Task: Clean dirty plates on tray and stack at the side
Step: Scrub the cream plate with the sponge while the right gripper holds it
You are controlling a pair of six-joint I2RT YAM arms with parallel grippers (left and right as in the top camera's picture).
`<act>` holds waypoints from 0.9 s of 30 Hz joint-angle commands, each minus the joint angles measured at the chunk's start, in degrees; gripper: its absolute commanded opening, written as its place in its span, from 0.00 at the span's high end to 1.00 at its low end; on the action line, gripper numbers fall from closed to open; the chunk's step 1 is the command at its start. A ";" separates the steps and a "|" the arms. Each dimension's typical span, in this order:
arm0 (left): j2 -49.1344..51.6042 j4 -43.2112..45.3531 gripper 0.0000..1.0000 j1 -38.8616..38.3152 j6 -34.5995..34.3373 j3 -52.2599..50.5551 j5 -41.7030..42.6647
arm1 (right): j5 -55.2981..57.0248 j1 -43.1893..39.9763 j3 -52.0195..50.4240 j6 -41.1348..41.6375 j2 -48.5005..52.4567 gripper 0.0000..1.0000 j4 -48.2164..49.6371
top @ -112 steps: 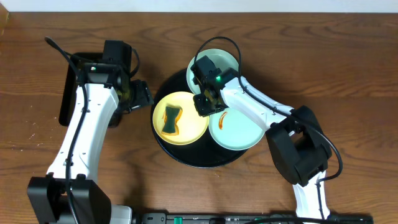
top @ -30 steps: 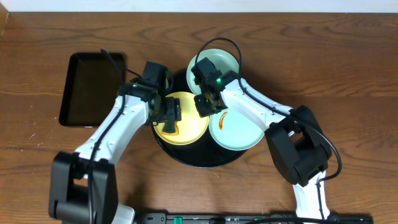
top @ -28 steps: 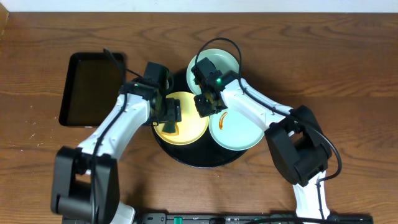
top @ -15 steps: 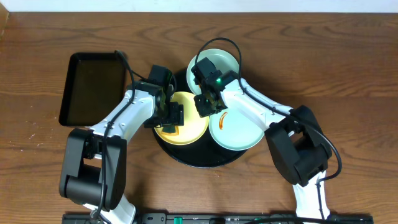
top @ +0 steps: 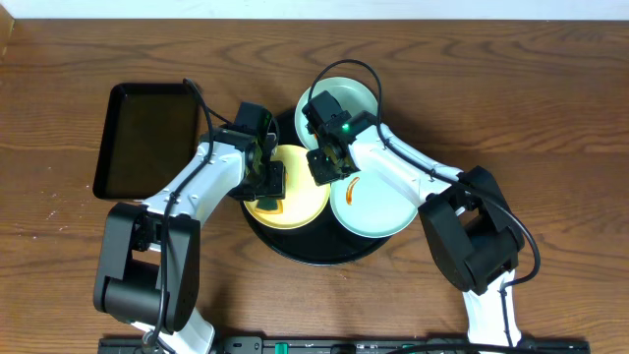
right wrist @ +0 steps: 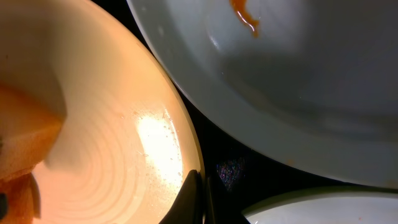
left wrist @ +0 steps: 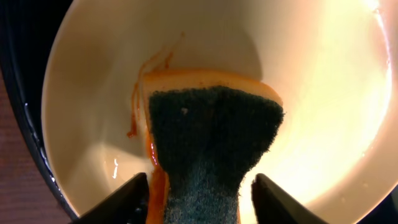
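The yellow plate sits at the left of the round black tray, and the left gripper hangs right over it. Its jaws straddle the near end of the green-and-orange sponge, whose long axis runs straight ahead between them. A sliver of gap shows on one side, so I cannot tell whether the sponge is gripped yet. An orange smear lies just left of the sponge. The right gripper, pinched almost to a line, holds the same plate's rim on the side facing the two mint plates. No brand, label or writing is legible.
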 commanded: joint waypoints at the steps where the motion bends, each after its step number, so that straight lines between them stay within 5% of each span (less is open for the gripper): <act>1: 0.59 0.04 0.55 -0.09 0.42 -0.72 0.35 | -0.50 0.59 -0.15 0.24 0.81 0.99 0.22; 27: 0.59 -0.11 0.59 -2.27 0.37 -1.31 -2.27 | -0.50 0.55 -0.15 0.07 0.81 0.99 0.00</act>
